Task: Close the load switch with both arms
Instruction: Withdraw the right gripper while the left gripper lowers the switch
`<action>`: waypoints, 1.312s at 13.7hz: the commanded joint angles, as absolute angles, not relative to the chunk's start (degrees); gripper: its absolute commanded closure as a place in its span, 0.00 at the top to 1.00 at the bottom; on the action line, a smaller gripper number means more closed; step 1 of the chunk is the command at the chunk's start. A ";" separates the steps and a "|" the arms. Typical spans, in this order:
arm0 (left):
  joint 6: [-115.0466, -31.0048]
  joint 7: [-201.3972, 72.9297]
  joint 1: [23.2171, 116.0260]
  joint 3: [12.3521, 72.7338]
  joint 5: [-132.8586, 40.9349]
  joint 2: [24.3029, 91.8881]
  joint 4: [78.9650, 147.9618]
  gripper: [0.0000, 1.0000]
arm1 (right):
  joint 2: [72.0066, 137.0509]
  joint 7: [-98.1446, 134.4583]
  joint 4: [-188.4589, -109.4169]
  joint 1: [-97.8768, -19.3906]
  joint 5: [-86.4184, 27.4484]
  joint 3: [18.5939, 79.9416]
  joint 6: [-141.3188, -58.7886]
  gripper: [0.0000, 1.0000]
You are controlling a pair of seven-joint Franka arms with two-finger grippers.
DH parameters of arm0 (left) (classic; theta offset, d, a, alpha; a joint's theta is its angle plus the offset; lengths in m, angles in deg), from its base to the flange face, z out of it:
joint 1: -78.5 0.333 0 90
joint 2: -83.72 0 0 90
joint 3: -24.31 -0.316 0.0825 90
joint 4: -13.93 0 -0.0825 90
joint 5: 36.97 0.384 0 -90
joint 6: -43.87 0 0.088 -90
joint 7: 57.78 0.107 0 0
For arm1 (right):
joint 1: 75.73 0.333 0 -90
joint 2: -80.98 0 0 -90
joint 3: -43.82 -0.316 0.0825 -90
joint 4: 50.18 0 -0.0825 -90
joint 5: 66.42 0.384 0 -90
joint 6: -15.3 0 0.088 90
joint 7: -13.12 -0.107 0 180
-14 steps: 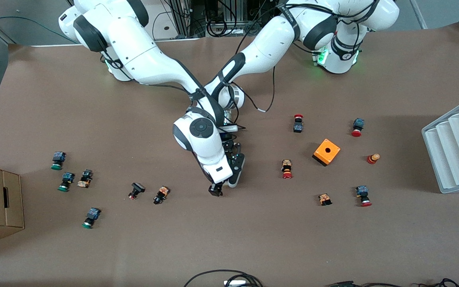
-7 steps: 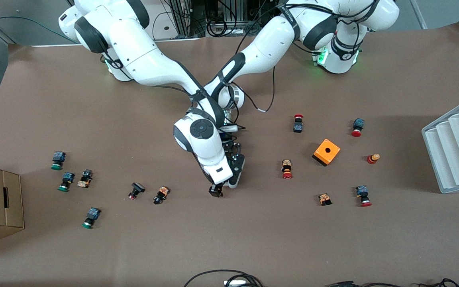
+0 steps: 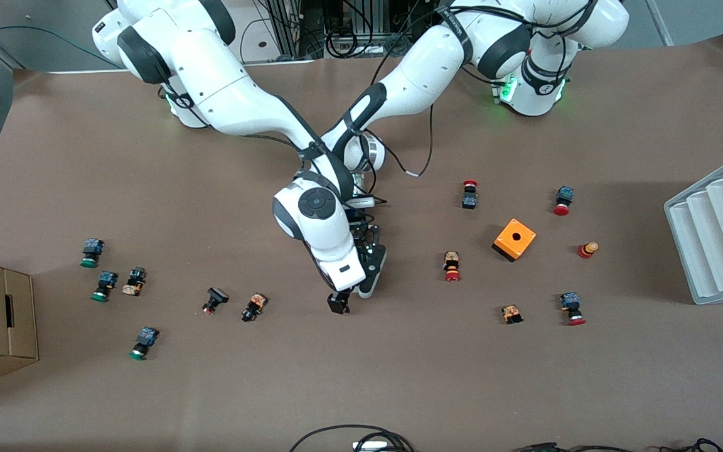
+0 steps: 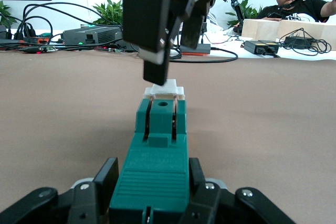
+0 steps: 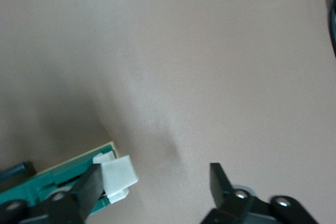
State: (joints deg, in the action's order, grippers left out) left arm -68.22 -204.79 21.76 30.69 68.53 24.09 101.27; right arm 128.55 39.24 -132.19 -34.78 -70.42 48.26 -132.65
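Brown worktop [image 3: 399, 376] below: my left gripper [image 4: 152, 192] clamps the stiff, light switch [image 4: 157, 150] by its sides; my right gripper [image 5: 152, 182], spread wide, straddles its white end [image 5: 116, 176].

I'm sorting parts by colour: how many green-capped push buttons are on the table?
3, all toward the right arm's end of the table: the farthest button, the middle button slightly nearer the front camera, and the nearest button. More may be hidden.
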 commanded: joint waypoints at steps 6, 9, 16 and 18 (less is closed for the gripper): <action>-67.48 -205.79 21.28 30.37 69.29 24.30 101.55 0.62 | 123.52 38.61 -131.04 -35.56 -66.51 48.48 -127.09 1.00; -67.48 -205.88 21.28 30.37 69.29 24.30 101.55 0.62 | 119.66 38.61 -130.95 -37.49 -66.33 48.39 -121.74 1.00; -67.48 -205.88 21.28 30.37 69.29 24.30 101.55 0.62 | 112.62 38.61 -130.95 -43.47 -58.28 48.30 -110.04 1.00; -67.48 -205.79 21.28 30.37 69.29 24.30 101.55 0.62 | 111.92 38.61 -130.95 -45.49 -54.30 48.39 -108.89 1.00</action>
State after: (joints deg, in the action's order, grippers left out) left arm -68.22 -204.79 21.76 30.69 68.53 24.09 101.27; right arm 113.34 38.57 -130.54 -43.63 -57.90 48.78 -110.84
